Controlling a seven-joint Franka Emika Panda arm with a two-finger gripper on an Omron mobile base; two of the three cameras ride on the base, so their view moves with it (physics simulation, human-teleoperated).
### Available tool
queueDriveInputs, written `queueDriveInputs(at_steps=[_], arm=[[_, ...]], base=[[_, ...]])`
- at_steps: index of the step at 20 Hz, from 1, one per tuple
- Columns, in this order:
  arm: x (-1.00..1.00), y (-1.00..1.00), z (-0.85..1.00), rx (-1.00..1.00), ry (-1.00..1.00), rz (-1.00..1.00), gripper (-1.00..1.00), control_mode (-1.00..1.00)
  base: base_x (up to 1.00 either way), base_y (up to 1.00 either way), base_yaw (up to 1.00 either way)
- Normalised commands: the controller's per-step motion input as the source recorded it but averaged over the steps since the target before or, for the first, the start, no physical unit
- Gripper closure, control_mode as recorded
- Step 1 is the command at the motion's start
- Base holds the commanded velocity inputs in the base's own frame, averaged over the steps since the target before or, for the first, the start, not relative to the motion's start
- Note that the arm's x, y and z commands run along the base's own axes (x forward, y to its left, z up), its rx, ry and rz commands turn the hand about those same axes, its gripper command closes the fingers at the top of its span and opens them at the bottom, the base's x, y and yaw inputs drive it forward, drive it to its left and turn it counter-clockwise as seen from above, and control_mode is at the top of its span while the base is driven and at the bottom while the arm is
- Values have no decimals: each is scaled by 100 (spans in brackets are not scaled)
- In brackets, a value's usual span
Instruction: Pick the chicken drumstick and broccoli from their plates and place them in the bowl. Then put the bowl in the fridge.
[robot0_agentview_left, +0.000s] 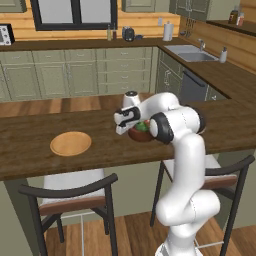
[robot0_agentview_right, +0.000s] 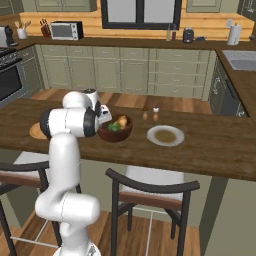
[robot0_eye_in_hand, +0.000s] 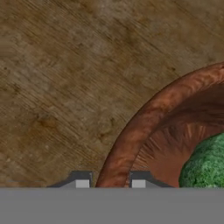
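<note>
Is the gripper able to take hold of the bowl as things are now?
Probably yes: the gripper looks open at the bowl rim, one finger on each side, and nothing blocks it.

I can read no text, label, brand or number anywhere from here, though the microwave (robot0_agentview_right: 66, 30) on the far counter and the bottles (robot0_agentview_left: 236, 16) on the shelf may carry markings too small to resolve.
</note>
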Motion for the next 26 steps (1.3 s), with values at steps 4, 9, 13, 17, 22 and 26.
queueDriveInputs(at_steps=[4, 9, 13, 17, 22, 26], arm=[[-97, -1, 44, 6, -3, 5, 100, -100], [-100, 0, 42, 2, -10, 18, 100, -100], [-100, 0, 55, 0, -10, 30, 100, -100], [-100, 0, 39, 0, -1, 44, 100, -100], [-100, 0, 49, 0, 0, 38, 100, -100], [-100, 0, 56, -4, -3, 30, 100, -100]], base=[[0, 0, 0], [0, 0, 0], [0, 0, 0], [0, 0, 0], [0, 0, 0], [0, 0, 0]])
